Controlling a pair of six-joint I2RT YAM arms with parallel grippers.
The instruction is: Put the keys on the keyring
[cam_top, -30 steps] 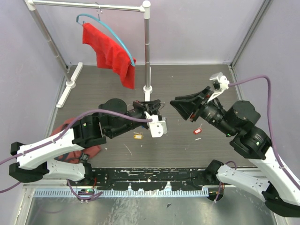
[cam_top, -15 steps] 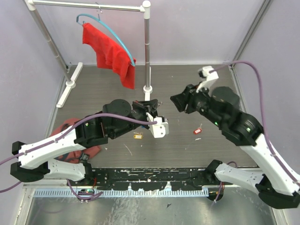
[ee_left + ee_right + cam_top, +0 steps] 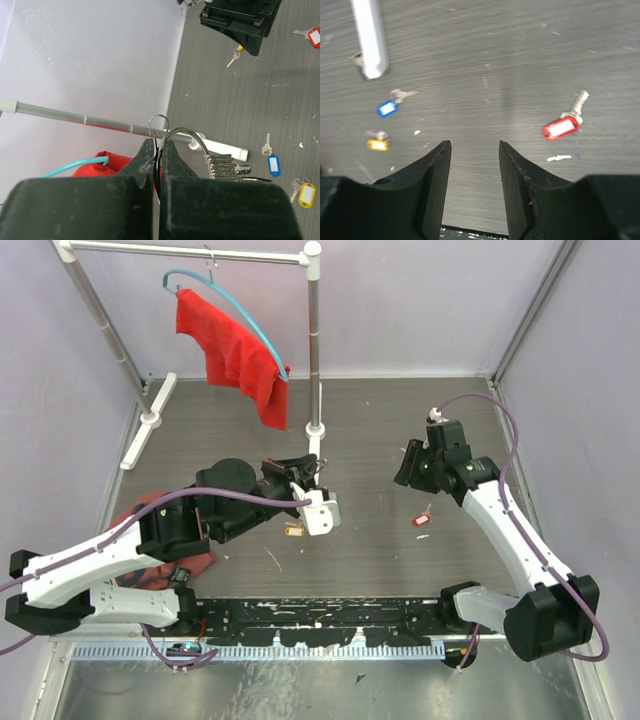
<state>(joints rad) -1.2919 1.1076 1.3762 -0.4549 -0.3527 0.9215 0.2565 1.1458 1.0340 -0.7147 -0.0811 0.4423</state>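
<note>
My left gripper (image 3: 159, 145) is shut on the keyring (image 3: 186, 132), a thin silver wire loop held above the table, with several silver keys (image 3: 223, 165) threaded on its right side. In the top view the left gripper (image 3: 303, 472) is near the rack's base. The right gripper (image 3: 475, 145) is open and empty, pointing down at bare table. A red-tagged key (image 3: 563, 127) lies flat to its right, also seen as the red-tagged key (image 3: 422, 519) below the right gripper (image 3: 408, 466).
A blue-tagged key (image 3: 386, 108) and a yellow-tagged key (image 3: 377, 144) lie left of the right jaws, near the rack's foot (image 3: 368, 37). The clothes rack (image 3: 313, 340) holds a red cloth (image 3: 232, 355) on a blue hanger. Another red cloth (image 3: 135, 515) lies under the left arm.
The right gripper drew back to the right from the left gripper, turned down toward the table and opened wider. The left gripper shifted slightly left, still holding the keyring.
</note>
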